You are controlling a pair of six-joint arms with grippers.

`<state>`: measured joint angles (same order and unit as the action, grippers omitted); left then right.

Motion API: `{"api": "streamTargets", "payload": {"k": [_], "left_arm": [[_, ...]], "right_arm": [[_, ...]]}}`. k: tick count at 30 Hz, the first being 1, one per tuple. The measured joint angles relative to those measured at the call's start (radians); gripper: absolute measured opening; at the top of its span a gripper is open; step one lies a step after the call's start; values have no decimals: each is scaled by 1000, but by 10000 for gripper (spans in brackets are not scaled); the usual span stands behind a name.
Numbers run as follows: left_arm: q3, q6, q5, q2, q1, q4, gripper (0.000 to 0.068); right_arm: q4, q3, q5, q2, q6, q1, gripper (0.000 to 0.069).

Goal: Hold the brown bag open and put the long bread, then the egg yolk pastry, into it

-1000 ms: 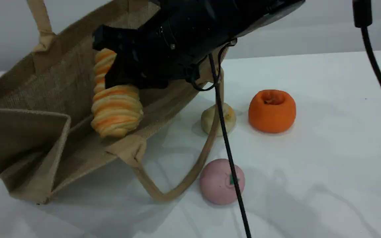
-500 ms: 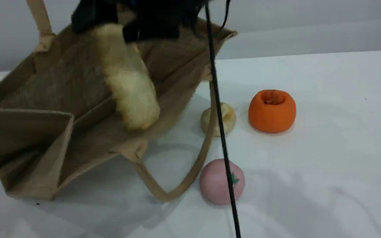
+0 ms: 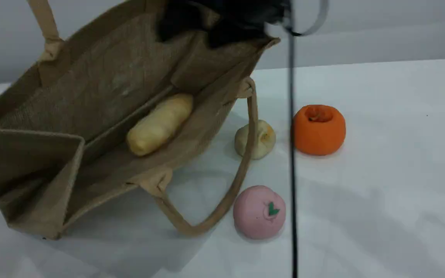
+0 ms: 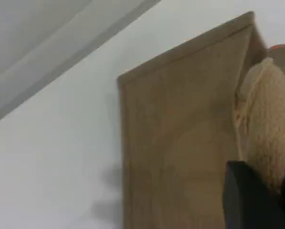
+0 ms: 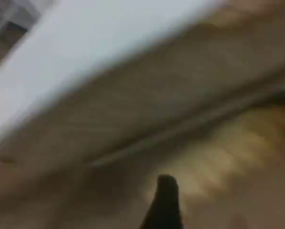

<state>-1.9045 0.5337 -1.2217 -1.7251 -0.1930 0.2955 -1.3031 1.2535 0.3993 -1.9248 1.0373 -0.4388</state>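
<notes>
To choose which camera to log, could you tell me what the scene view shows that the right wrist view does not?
Only the scene view: the egg yolk pastry, an orange ball and a pink ball beside the brown bag. Both: a right finger, blurred, and the bag's inside with the long bread lying in it.

The bag [image 3: 91, 88] lies tipped on the left of the counter [image 3: 381, 173], its mouth facing right. The long bread [image 3: 160, 124] lies inside it, on the lower wall along the inner fold. The bag's lower handle [image 3: 222, 200] loops out onto the counter to its right. The egg yolk pastry [image 3: 264, 141] sits just outside the bag's mouth, partly behind that handle. The dimpled ball [image 3: 318, 131] stands farther right. The leaf-marked ball [image 3: 259, 212] lies nearer the camera, just beside the loop.
</notes>
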Motion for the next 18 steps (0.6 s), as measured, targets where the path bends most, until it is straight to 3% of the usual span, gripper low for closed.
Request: {"api": "streamTargets", "payload": {"k": [4,8,18], "left_arm": [[0,-23,0,4,1,-7,83],[0,-26,0,3,1,-6,83],[0,-27,0,5,1,17,83]], "right_arm": [[138,-51,-2,0,-123,117,574],[159,-67,-34,-25,-170,198,574],[45,-6,-101,-191,-76,198,574]]}}
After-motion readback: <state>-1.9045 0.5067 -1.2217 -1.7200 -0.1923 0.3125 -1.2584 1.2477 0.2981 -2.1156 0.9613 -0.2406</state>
